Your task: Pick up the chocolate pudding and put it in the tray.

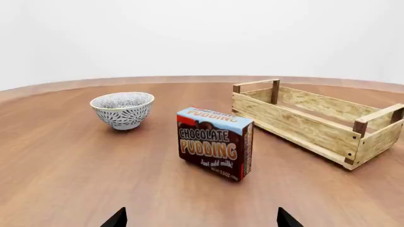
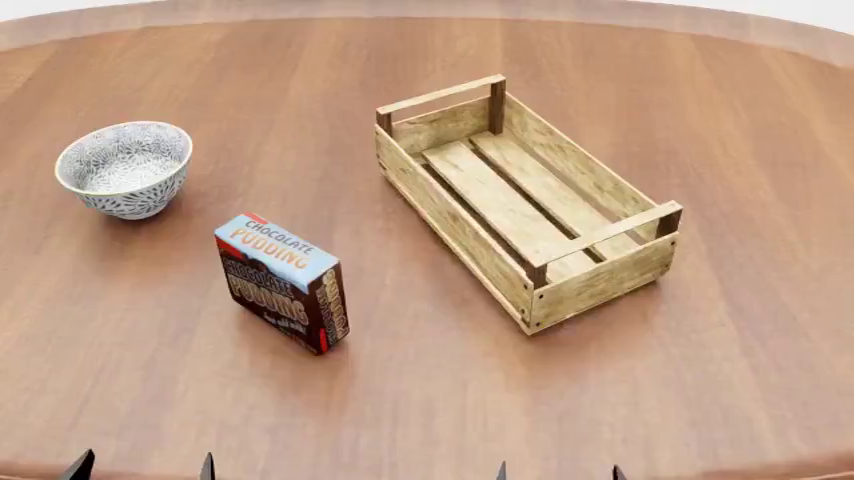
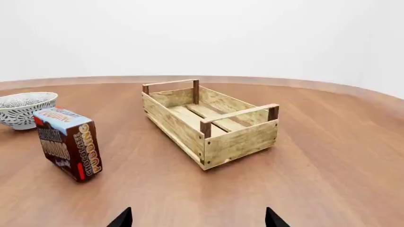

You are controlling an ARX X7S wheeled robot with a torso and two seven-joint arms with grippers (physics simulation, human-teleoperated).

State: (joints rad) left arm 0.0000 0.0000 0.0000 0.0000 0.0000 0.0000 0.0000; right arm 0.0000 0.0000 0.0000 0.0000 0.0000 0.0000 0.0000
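Observation:
The chocolate pudding carton [image 2: 282, 283] stands upright on the wooden table, light-blue top, dark brown front with orange lettering. It also shows in the left wrist view [image 1: 215, 142] and the right wrist view [image 3: 68, 142]. The tray [image 2: 523, 197] is a long slatted wooden crate to the carton's right, empty; it shows in both wrist views [image 1: 315, 120] [image 3: 208, 120]. My left gripper [image 2: 142, 467] is open and empty at the near table edge, short of the carton [image 1: 200, 220]. My right gripper [image 2: 558, 472] is open and empty, near the tray's front end [image 3: 197, 219].
A round grey-and-white patterned bowl [image 2: 124, 168] stands at the left, behind the carton; it shows in the left wrist view [image 1: 122, 109] and right wrist view [image 3: 23, 109]. The round table [image 2: 747, 330] curves away at the far edge.

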